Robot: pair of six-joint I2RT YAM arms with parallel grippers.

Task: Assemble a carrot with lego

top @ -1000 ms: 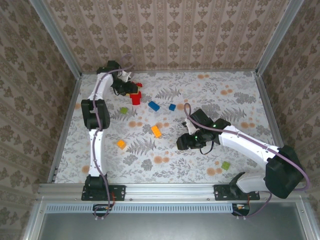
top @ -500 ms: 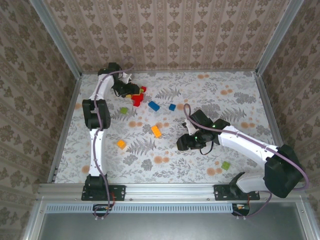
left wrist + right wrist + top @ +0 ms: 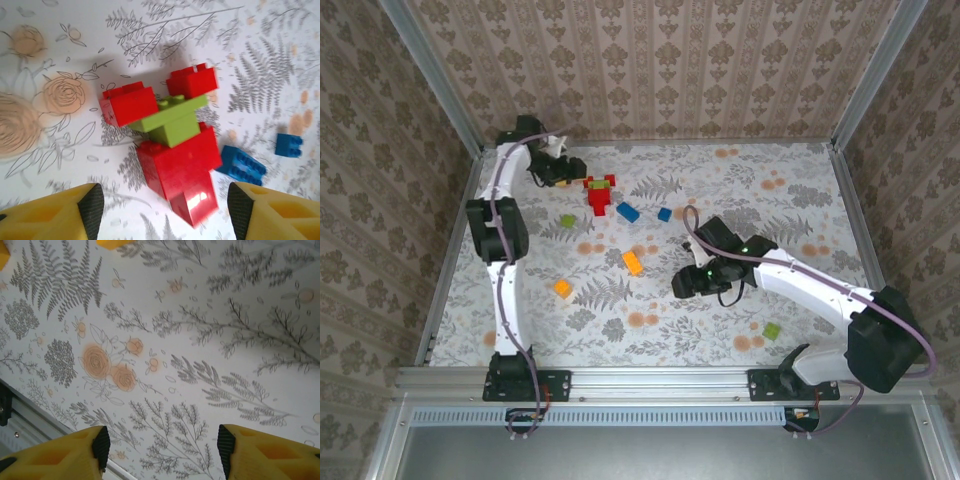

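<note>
Glossy studded lego stack (image 3: 180, 160) on floral cloth (image 3: 60, 50).

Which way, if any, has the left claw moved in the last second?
Yes. The left claw has pulled back leftward, toward the table's left rail, away from the red and green lego stack.

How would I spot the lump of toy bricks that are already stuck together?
Look to the far left corner of the flowered table, just off the tip of the left gripper. There lies the brick cluster: red blocks with one lime-green brick across them. Every other brick nearby, like the blue one, lies alone.
</note>
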